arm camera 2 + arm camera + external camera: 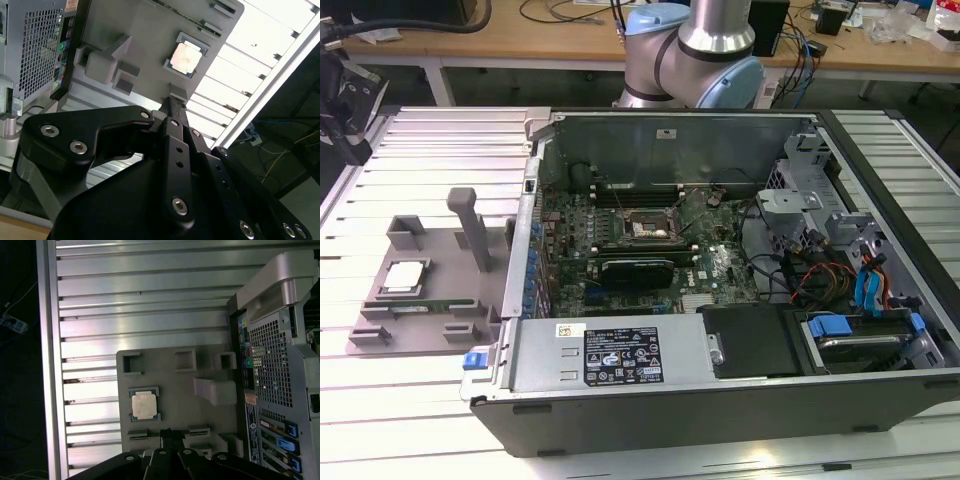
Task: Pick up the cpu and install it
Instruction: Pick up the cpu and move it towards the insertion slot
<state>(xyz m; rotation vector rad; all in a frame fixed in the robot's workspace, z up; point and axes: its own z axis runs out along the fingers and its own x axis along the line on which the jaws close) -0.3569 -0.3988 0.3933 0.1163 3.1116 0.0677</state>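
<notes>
Near cpu (144,404), closed empty pincer (171,432).

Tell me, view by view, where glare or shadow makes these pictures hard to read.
Exterior view: even light; the cpu reads clearly, the computer case is shaded inside. Second wrist view: the table slats are blown out white, the cpu's top glares, the gripper is a dark mass. First wrist view: soft sheen on the slats, darkness beyond the table's edge.

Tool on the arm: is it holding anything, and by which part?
Nothing is held. The tool is empty; the cpu lies in the grey tray, apart from it.
</notes>
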